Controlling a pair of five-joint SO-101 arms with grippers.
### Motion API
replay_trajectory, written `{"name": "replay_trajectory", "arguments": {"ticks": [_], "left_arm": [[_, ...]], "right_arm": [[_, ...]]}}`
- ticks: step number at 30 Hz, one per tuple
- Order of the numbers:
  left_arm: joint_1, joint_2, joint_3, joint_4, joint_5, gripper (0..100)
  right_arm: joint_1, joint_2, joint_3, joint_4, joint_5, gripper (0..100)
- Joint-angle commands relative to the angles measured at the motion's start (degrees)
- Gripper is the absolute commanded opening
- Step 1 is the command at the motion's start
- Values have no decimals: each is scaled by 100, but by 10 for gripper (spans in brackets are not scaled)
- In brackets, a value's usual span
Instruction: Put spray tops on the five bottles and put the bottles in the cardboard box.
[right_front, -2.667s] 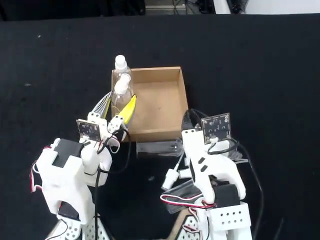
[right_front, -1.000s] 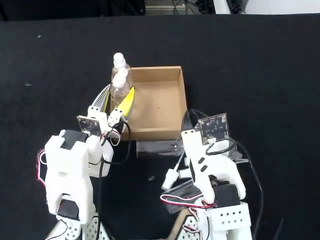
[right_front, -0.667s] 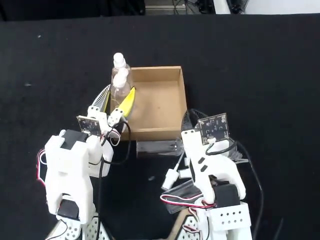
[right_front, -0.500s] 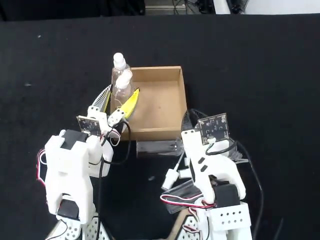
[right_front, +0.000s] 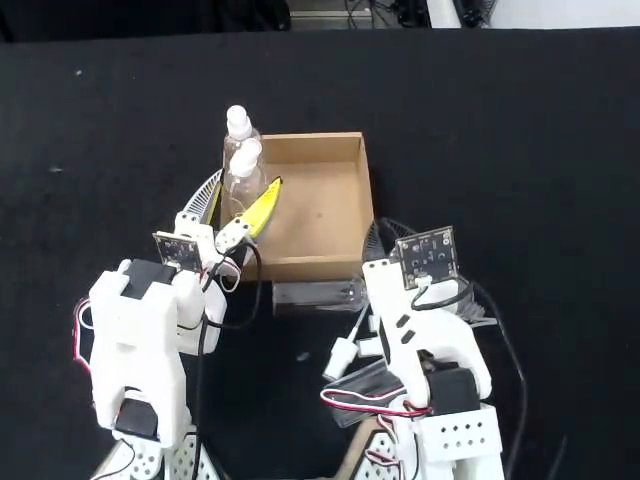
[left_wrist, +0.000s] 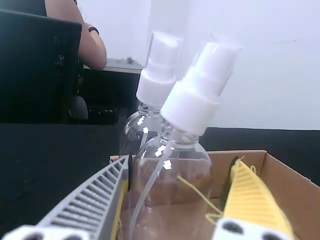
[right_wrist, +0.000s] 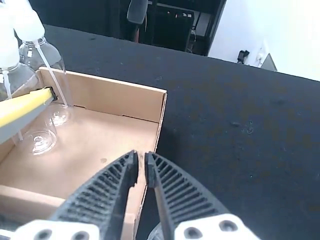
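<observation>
The cardboard box (right_front: 340, 258) lies mid-table. Two clear bottles with white spray tops stand inside along its left wall: a far bottle (right_front: 239, 127) and a near bottle (right_front: 247, 160). My left gripper (right_front: 246, 180) is open around the near bottle (left_wrist: 170, 155), its grey finger (left_wrist: 95, 197) on one side and its yellow finger (left_wrist: 250, 195) a little off the other. The far bottle (left_wrist: 147, 120) stands just behind. Both bottle bases rest on the box floor (right_wrist: 90, 145). My right gripper (right_wrist: 141, 157) is shut and holds nothing, above the box's near right corner.
A capless clear bottle (right_front: 315, 295) lies on its side just in front of the box. A loose spray top (right_front: 343, 352) with its tube lies between the arm bases. Black tabletop surrounds the box on the far and right sides.
The left arm carried the near bottle a little farther into the box beside the other one. Then its yellow finger swung away and let the bottle go. The right arm barely moved.
</observation>
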Motion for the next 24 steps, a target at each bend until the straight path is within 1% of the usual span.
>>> {"name": "replay_trajectory", "arguments": {"ticks": [1,8,10,16,24], "left_arm": [[-75,-88,75,-149,-9,251],[-84,-809,418,-132,-9,251],[-92,-1029,532,53,-9,251],[-330,-1574,549,941,-9,251],[-145,-2488,1077,1055,-9,250]], "right_arm": [[97,-110,-22,-193,79,12],[97,-110,-22,-193,79,12],[97,-110,-22,-193,79,12],[97,-110,-22,-193,79,12],[97,-110,-22,-193,79,12]]}}
